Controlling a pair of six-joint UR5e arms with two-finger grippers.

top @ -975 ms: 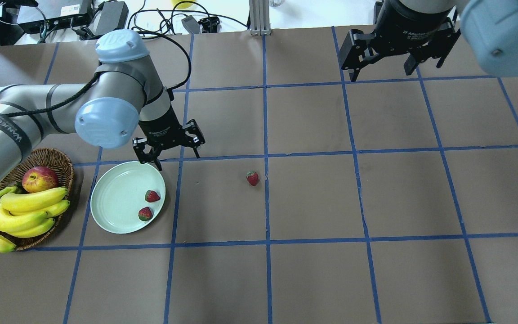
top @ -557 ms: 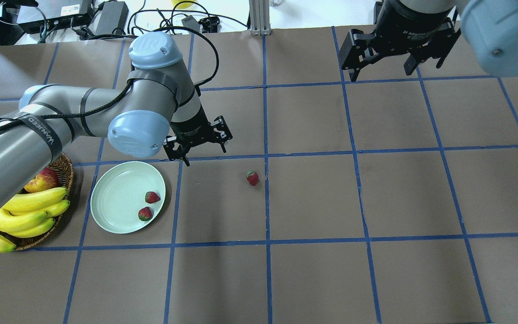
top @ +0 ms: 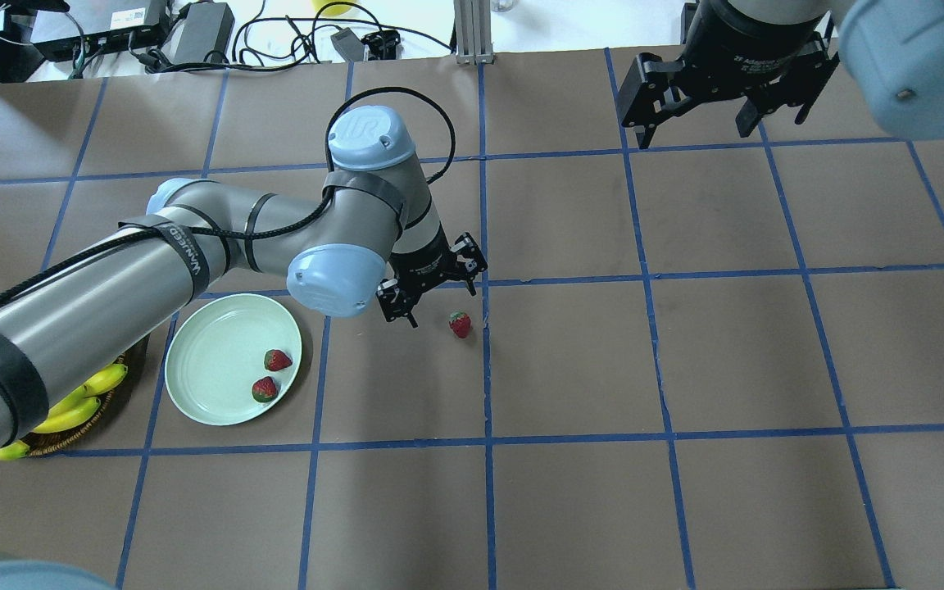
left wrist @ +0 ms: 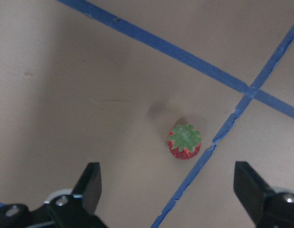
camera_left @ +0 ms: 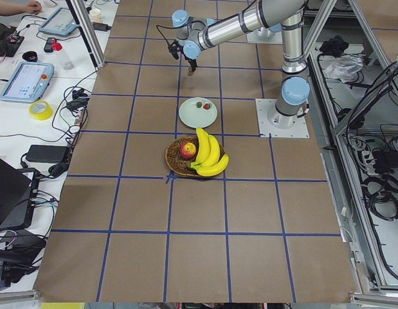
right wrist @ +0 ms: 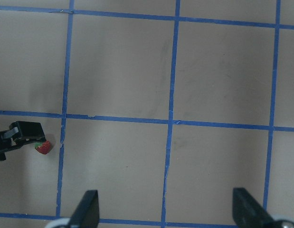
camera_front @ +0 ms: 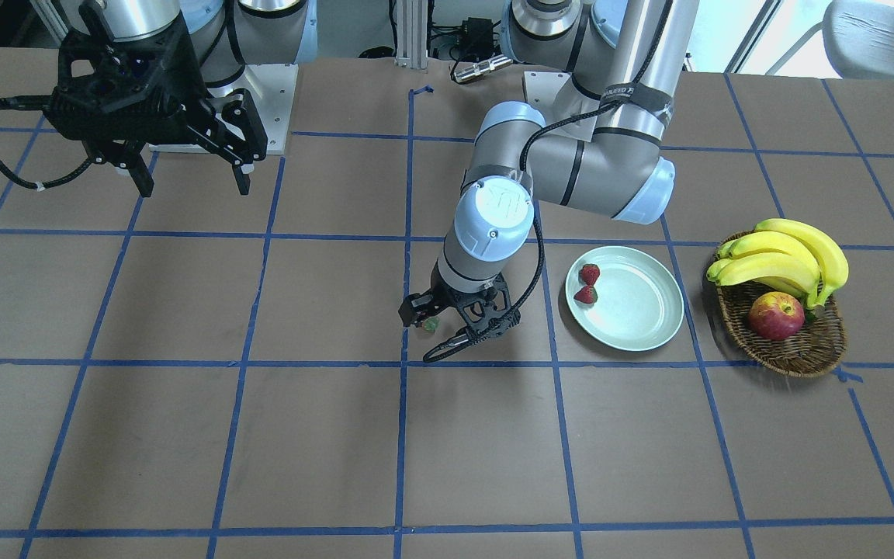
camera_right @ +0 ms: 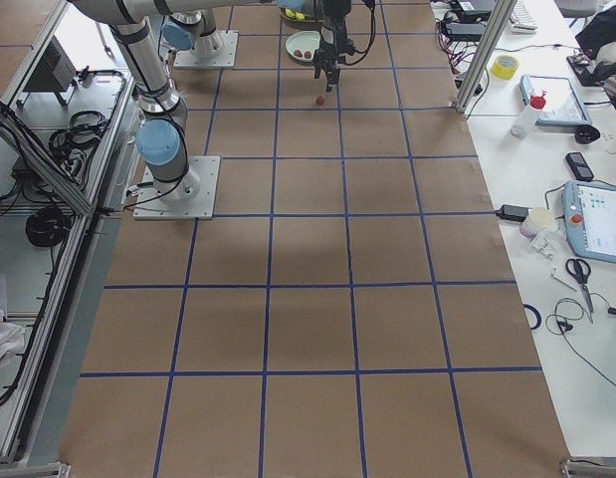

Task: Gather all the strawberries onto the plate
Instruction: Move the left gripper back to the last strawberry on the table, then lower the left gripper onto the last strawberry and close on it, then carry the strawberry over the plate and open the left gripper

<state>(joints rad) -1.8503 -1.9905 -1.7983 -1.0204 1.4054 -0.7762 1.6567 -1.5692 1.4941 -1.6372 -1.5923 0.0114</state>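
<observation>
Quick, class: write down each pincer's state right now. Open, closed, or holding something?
Left pincer: open, holding nothing, close to the loose strawberry.
Right pincer: open, holding nothing.

Basket (top: 62,441) mostly under left arm (top: 111,287)

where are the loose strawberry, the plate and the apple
loose strawberry (top: 460,324), overhead exterior view, its red body
plate (top: 210,360), overhead exterior view, bare middle of the dish
apple (camera_front: 776,316), exterior front-facing view, centre of its red skin
</observation>
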